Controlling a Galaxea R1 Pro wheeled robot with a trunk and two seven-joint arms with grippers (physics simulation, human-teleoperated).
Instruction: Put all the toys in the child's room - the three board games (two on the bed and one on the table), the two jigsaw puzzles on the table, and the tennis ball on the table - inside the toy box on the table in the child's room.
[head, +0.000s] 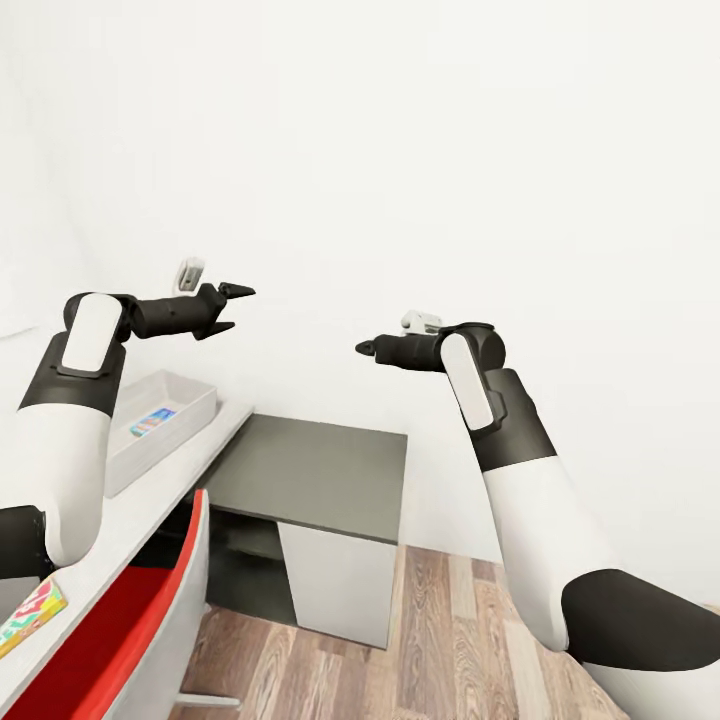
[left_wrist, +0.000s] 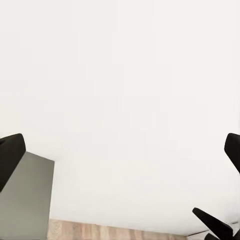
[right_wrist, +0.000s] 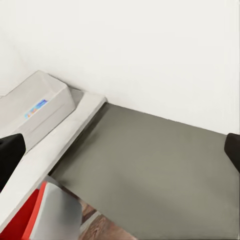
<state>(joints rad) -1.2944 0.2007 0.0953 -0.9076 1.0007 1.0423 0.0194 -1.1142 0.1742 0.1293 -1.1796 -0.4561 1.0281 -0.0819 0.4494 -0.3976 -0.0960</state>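
The toy box (head: 160, 455) is a light grey bin on the table (head: 120, 520) at the left, also in the right wrist view (right_wrist: 50, 90). A small colourful flat thing (head: 152, 421) lies inside it. Another flat multicoloured toy (head: 30, 612) lies on the table's near end, half cut off; I cannot tell whether it is a game or a puzzle. My left gripper (head: 242, 308) hangs open in the air above and right of the toy box, holding nothing. My right gripper (head: 362, 348) points left over the dark cabinet, and its wide-apart fingers (right_wrist: 10, 155) show it open and empty.
A lower dark grey cabinet top (head: 310, 470) adjoins the table's end against the white wall. A red-seated chair with a white shell (head: 130, 630) is tucked under the table's near edge. Wood-plank floor (head: 450, 640) lies to the right.
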